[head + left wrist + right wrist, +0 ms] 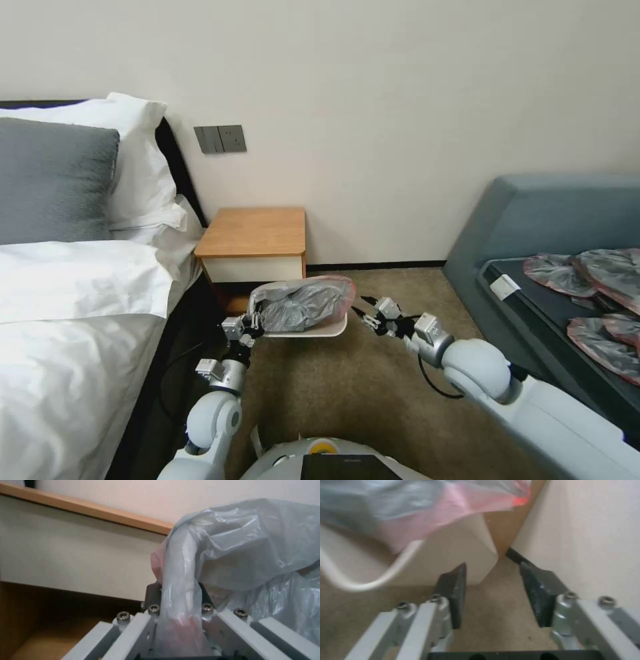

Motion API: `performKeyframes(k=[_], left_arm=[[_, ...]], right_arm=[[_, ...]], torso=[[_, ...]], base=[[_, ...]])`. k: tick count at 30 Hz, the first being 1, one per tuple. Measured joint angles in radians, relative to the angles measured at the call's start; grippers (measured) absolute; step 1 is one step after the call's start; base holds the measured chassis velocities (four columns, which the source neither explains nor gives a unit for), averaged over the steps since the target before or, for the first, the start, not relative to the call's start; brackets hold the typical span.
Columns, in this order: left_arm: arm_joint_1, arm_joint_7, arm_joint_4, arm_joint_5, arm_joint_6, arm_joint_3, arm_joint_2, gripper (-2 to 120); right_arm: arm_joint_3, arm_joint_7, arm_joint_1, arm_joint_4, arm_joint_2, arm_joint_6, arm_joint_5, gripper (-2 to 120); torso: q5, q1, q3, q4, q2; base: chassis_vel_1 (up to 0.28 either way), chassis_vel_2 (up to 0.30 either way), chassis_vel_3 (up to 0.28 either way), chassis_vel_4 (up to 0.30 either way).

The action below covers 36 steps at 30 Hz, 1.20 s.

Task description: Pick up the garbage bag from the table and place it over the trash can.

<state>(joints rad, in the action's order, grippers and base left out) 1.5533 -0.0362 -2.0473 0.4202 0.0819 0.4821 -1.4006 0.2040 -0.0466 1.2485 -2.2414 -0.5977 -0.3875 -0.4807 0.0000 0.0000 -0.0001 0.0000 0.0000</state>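
Note:
The cream trash can (313,332) hangs above the carpet in front of the wooden table (253,233). The grey garbage bag (303,305) with its pink rim lies bunched over the can's mouth. My left gripper (252,324) is at the can's left side, shut on a fold of the bag (240,545) that runs down between its fingers (151,595). My right gripper (364,312) hangs open just right of the can, apart from it. In the right wrist view the trash can (463,552) and the bag's pink rim (453,507) lie beyond the open pads (455,592).
A bed (73,300) with white sheets runs along the left, close to my left arm. At the right stands a grey-blue sofa (553,220) with several flattened bags (593,293) on it. Carpet (360,400) lies open between them. The wall is just behind the table.

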Motion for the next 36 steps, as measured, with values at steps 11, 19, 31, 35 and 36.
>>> performKeyframes(k=[11,19,31,35,36], left_arm=[[0.000,0.081,-0.006,-0.003,-0.064,0.022,-0.028,3],[-0.005,0.118,-0.012,0.013,-0.079,0.017,-0.040,3],[-0.022,0.132,-0.036,0.003,-0.166,-0.007,-0.037,3],[-0.027,0.131,-0.037,-0.014,-0.174,-0.008,-0.044,3],[-0.031,0.131,-0.036,-0.020,-0.176,-0.009,-0.048,3]], right_arm=[[0.034,0.071,0.074,-0.095,-0.089,0.024,0.040,86],[0.007,0.193,0.089,-0.182,-0.213,0.062,-0.002,100],[-0.148,-0.259,-0.251,-0.027,-0.032,0.259,0.736,100],[-0.319,-0.327,-0.464,0.029,-0.020,0.255,0.782,100],[-0.385,-0.351,-0.535,0.053,-0.024,0.251,0.799,100]], torso=[[0.0000,0.000,0.000,0.0003,0.000],[0.0000,0.000,0.000,0.0000,0.000],[0.0003,0.000,0.000,0.0003,0.000],[-0.0001,0.000,0.000,0.0005,0.000],[-0.0002,0.000,0.000,0.0005,0.000]], base=[[0.000,0.000,0.000,0.000],[0.000,0.000,0.000,0.000],[0.000,0.000,0.000,0.000],[0.000,0.000,0.000,0.000],[0.000,0.000,0.000,0.000]])
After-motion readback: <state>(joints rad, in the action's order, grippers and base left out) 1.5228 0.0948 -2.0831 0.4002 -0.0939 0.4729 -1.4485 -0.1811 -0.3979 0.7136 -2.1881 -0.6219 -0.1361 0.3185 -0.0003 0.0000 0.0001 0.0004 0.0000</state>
